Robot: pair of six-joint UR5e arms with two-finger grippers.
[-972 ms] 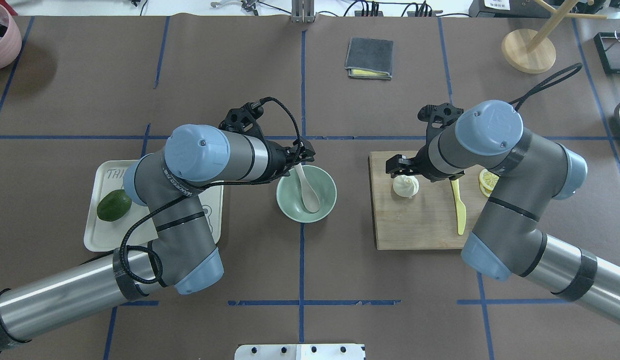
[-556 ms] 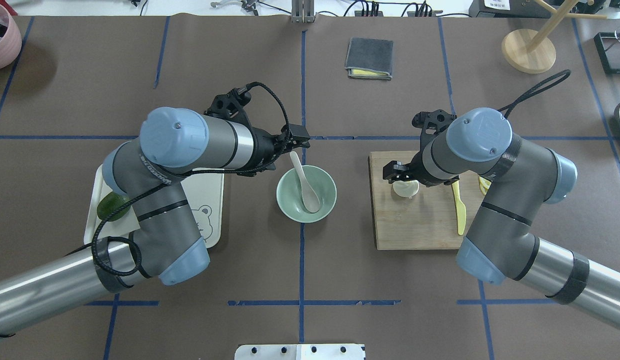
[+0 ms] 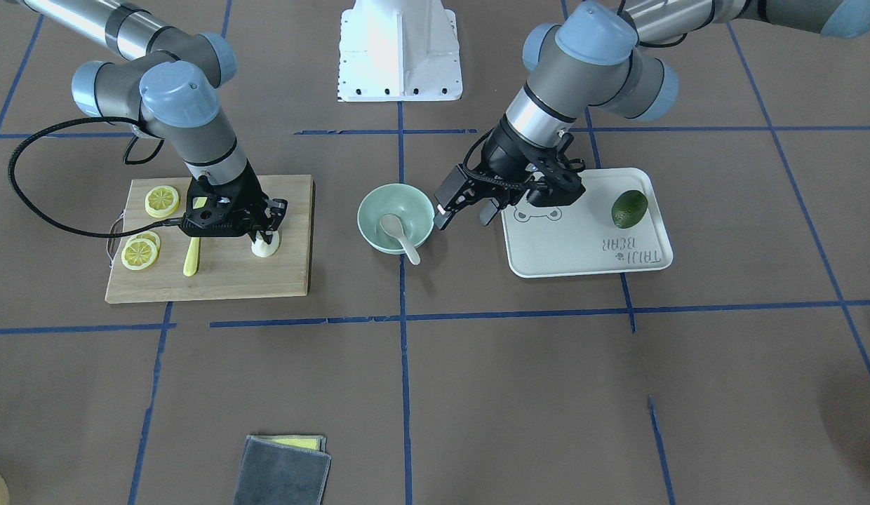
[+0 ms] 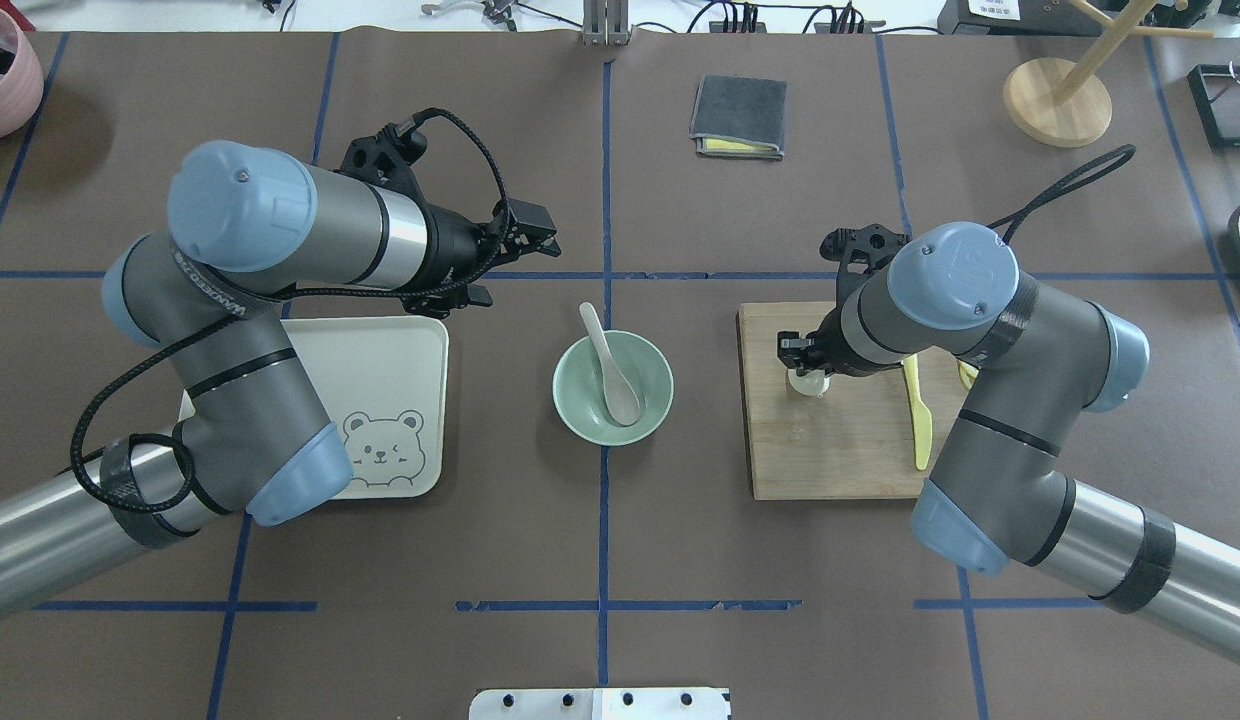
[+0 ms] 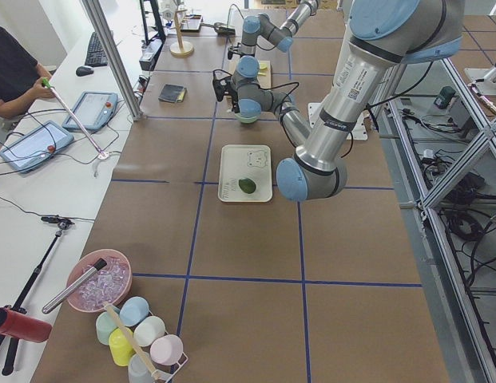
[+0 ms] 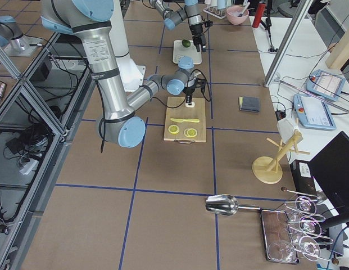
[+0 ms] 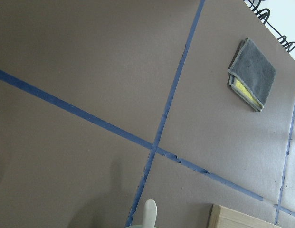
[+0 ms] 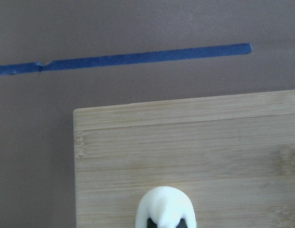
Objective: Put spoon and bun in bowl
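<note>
cloth point(image 7: 252, 74) top-R (grey/yellow) | spoon point(image 7: 149, 211) tip btm | board point(image 7: 242, 217) corner btm-R

At left on the table point(image 4: 480, 560), cream bear tray point(image 4: 420, 345) carrying a dark green avocado point(image 3: 629, 208). At right, wooden board point(image 4: 830, 450) with yellow knife point(image 4: 918, 420) and lemon slices point(image 3: 161, 200). Far, right of centre, folded grey cloth point(image 4: 739, 112).

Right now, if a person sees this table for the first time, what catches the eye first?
Probably the mint-green bowl at the table's centre, with the off-white spoon lying in it, handle sticking out over the rim. Next, the right arm bends over the wooden board, its jaws down around the white bun. The left arm hangs near the cream tray, jaws open and empty.
</note>
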